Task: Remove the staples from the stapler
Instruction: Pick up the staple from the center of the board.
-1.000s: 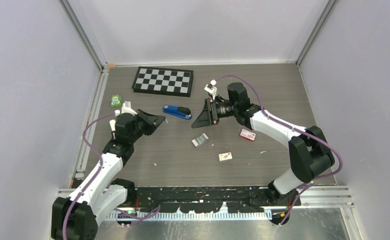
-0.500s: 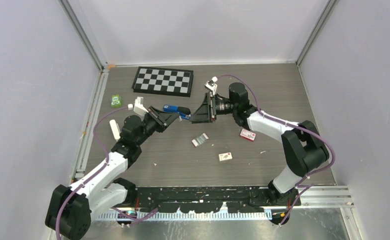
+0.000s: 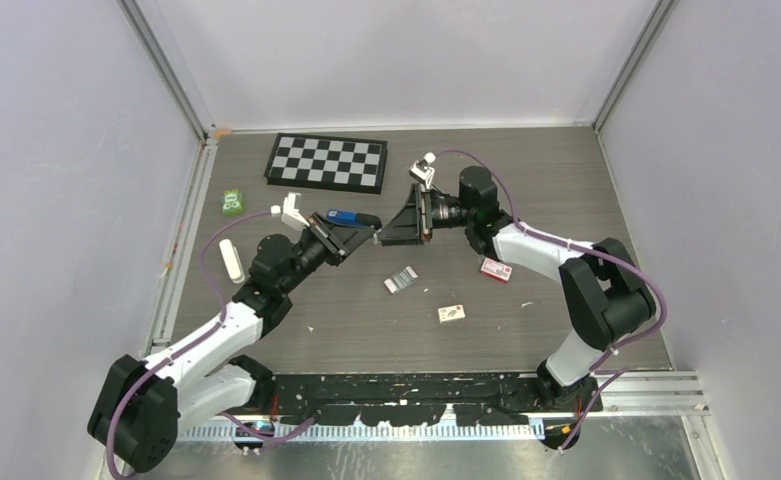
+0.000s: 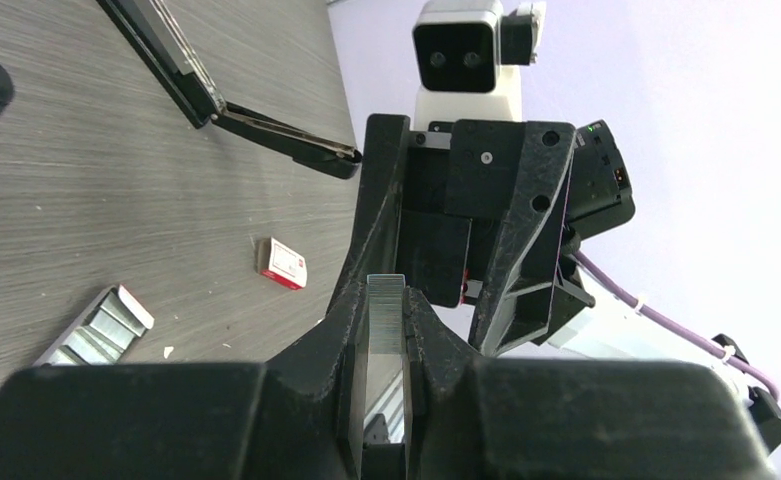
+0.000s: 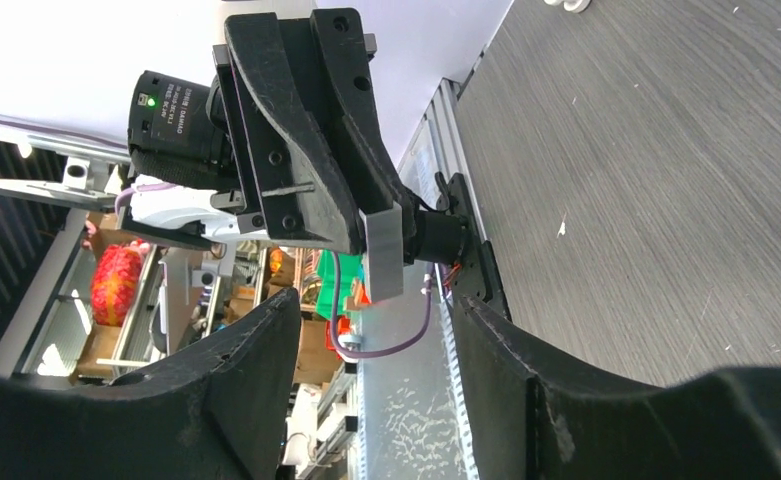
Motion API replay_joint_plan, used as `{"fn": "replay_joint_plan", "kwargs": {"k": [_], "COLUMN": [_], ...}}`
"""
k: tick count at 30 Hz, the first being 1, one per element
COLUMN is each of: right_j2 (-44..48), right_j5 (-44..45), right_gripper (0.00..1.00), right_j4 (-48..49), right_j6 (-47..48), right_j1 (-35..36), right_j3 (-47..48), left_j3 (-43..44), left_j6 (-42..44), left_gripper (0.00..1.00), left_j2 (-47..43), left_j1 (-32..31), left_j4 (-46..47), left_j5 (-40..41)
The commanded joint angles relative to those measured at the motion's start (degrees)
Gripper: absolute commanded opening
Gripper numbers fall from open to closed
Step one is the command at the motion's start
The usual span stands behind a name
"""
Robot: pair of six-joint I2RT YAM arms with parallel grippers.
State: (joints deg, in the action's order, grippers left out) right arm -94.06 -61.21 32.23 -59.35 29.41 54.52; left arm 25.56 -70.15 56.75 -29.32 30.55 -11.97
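My left gripper (image 3: 362, 236) is shut on a short silvery ribbed strip of staples (image 4: 386, 312) and holds it above the table. The strip also shows in the right wrist view (image 5: 383, 255), sticking out of the left gripper (image 5: 306, 150). My right gripper (image 3: 396, 230) is open and empty (image 5: 371, 340), facing the left one a short way off, with the strip just in front of its jaws. The blue stapler (image 3: 344, 215) lies behind the left gripper, partly hidden by it. More loose staples (image 3: 400, 280) lie on the table below both grippers (image 4: 96, 325).
A red-and-white box (image 3: 496, 269) and a whitish box (image 3: 452, 313) lie to the front right. A chessboard (image 3: 326, 162) lies at the back. A green object (image 3: 232, 202) and a white cylinder (image 3: 231, 260) sit at the left edge.
My left gripper has swung right and forward, past the stapler, until it faces the right gripper closely. The right gripper has shifted slightly toward it.
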Motion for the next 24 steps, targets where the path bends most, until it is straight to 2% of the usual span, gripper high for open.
{"fn": "replay_joint_plan", "kwargs": {"k": [1, 16, 24], "right_j2": [-0.22, -0.04, -0.35], "right_j5": [-1.48, -2.43, -2.78], "right_gripper": [0.62, 0.55, 0.42], "right_j4": [4.66, 8.15, 8.38], "right_j6": [-1.66, -3.84, -4.10], "right_j1": [0.56, 0.78, 1.26], "right_j3": [-0.12, -0.29, -0.12], "left_j3": [-0.08, -1.63, -1.73], "left_j6": [-0.33, -2.47, -2.79], "left_gripper": [0.10, 0.09, 0.09], "left_j2": [1.13, 1.56, 1.40], "left_j1": [-1.72, -2.97, -3.41], "left_j4": [6.56, 10.15, 10.51], "left_j5": [0.86, 2.60, 2.78]}}
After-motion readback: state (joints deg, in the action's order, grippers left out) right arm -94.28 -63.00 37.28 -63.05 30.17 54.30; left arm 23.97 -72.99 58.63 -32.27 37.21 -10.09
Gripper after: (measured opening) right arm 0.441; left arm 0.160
